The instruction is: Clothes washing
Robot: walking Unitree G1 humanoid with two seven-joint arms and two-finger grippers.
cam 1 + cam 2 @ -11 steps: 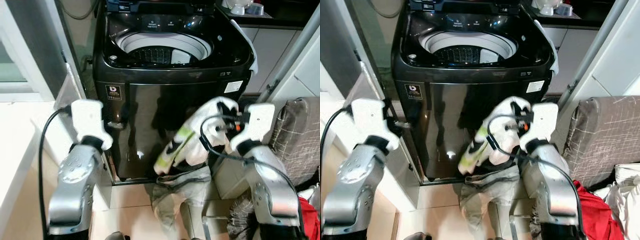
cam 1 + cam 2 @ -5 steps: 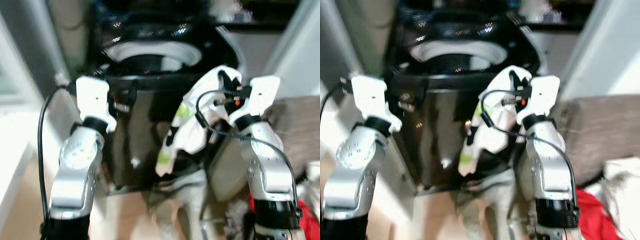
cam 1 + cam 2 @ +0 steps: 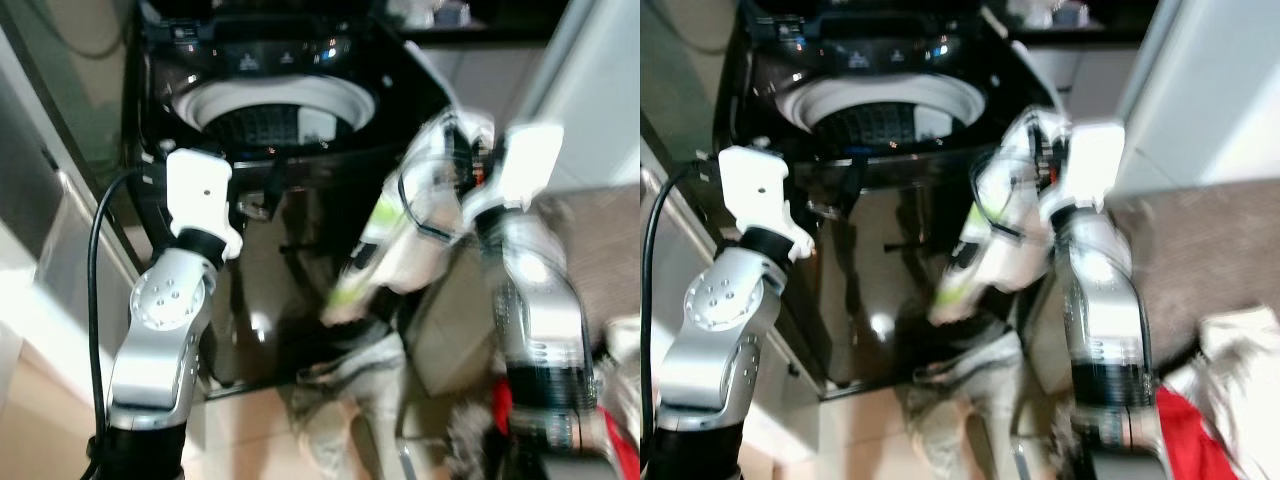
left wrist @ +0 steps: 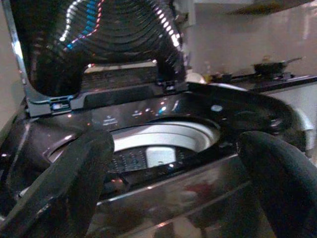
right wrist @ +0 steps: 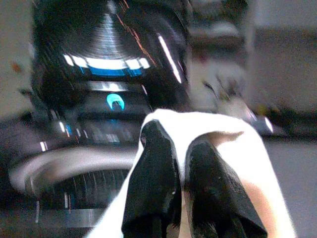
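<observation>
The left end effector hangs released, fingers spread, before the glossy black top-loading washing machine, whose lid stands raised over the white-rimmed drum, ready for loading. The right end effector pinches a limp white garment with lime-green and black patches, dangling beside the machine's front corner, apparently bound for the drum.
</observation>
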